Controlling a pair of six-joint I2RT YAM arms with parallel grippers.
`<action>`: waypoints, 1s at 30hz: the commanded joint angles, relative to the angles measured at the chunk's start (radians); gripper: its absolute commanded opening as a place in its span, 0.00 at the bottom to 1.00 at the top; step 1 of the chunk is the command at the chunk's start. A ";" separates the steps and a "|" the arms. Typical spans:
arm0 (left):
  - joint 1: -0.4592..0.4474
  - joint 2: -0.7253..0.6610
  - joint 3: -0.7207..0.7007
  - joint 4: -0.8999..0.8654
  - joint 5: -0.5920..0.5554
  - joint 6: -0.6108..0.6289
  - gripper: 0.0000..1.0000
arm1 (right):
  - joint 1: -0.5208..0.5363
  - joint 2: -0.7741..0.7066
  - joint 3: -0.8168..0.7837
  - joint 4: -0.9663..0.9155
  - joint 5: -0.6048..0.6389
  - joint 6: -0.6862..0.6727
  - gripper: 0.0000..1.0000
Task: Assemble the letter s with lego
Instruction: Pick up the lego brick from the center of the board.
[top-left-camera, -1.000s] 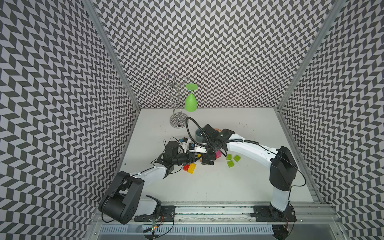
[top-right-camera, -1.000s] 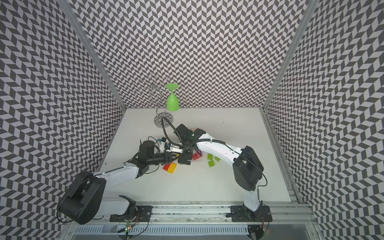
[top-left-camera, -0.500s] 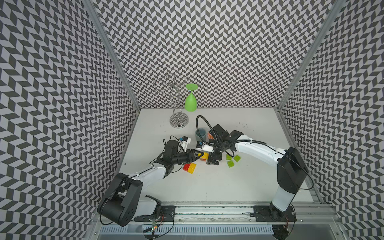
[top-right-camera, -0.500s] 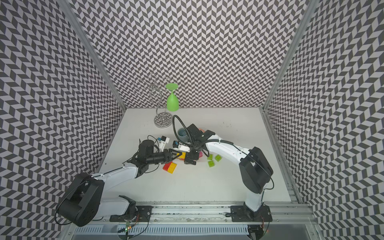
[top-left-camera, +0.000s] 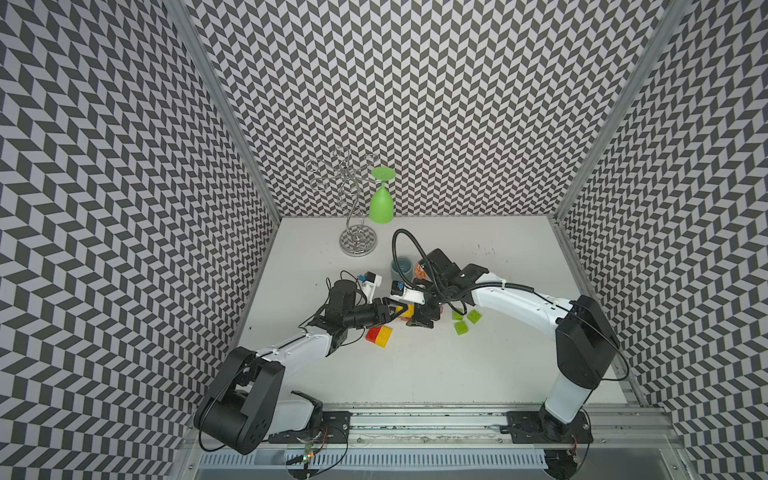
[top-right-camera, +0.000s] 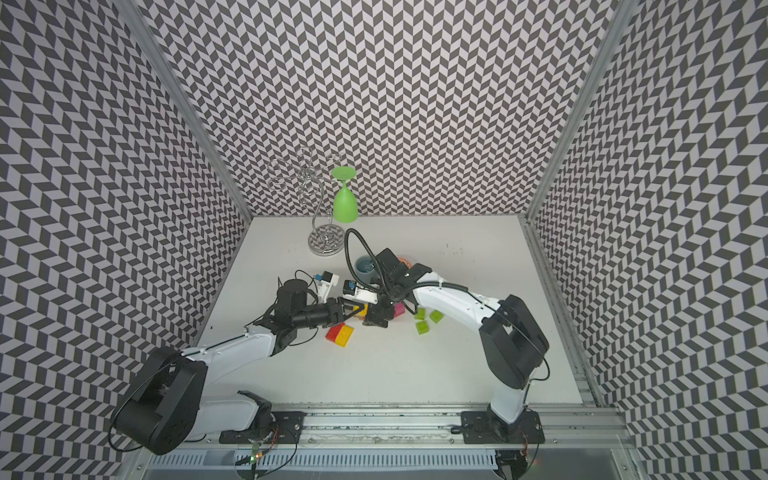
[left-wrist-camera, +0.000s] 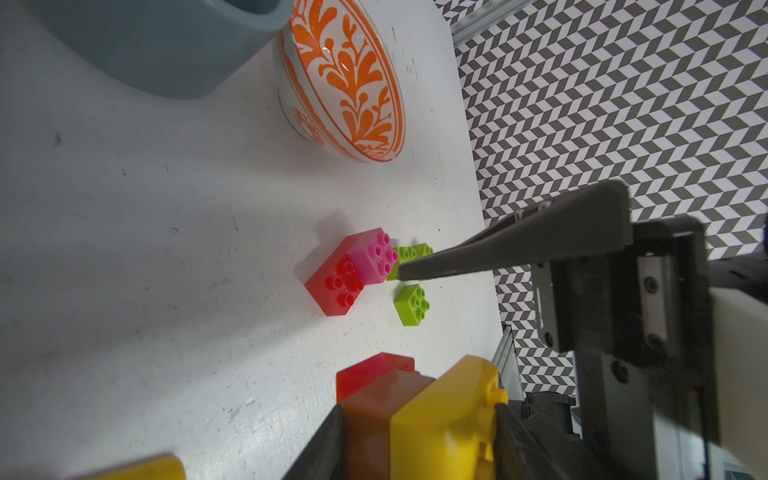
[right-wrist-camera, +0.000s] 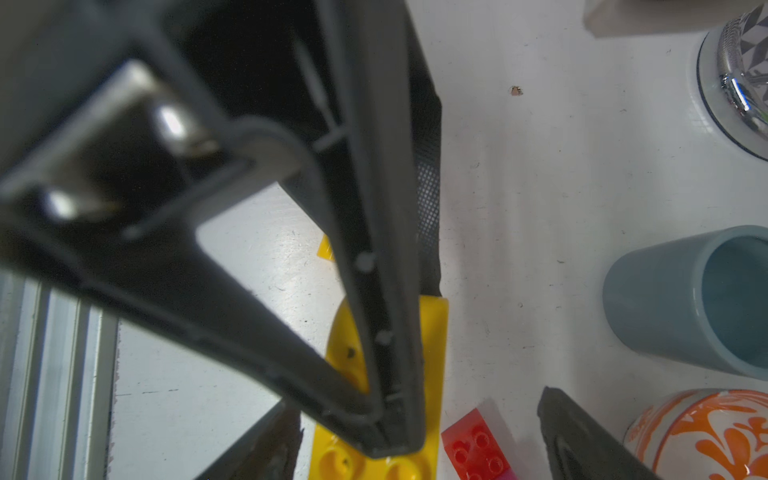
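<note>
My left gripper (top-left-camera: 392, 312) is shut on a joined lego stack (left-wrist-camera: 444, 419) of yellow, orange-brown and red bricks, held just above the table. My right gripper (top-left-camera: 424, 320) stands open at the stack's free end, one finger on each side of the yellow brick (right-wrist-camera: 432, 353). Its fingers (left-wrist-camera: 498, 253) do not touch the brick. A joined red and pink pair (left-wrist-camera: 353, 272) lies just beyond. Lime green bricks (top-left-camera: 460, 328) sit to its right. A red and yellow pair (top-left-camera: 379, 335) lies below the left gripper.
An orange-patterned bowl (left-wrist-camera: 353, 83) and a blue cup (right-wrist-camera: 673, 299) stand close behind the grippers. A chrome glass stand (top-left-camera: 357, 241) with a hanging green glass (top-left-camera: 381, 203) is at the back. Patterned walls close in three sides.
The right arm swung a little to the right and its gripper settled around the end of the held stack, jaws slightly narrower. The left arm and its stack have not moved.
</note>
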 joint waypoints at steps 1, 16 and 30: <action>-0.005 -0.024 0.027 0.012 0.014 0.008 0.39 | 0.000 0.010 -0.014 0.053 -0.024 -0.012 0.87; -0.006 -0.023 0.020 0.028 0.016 -0.005 0.37 | 0.017 -0.020 -0.129 0.212 0.027 0.014 0.79; -0.006 -0.023 0.019 0.026 0.013 -0.003 0.35 | 0.026 -0.023 -0.104 0.223 0.061 -0.012 0.65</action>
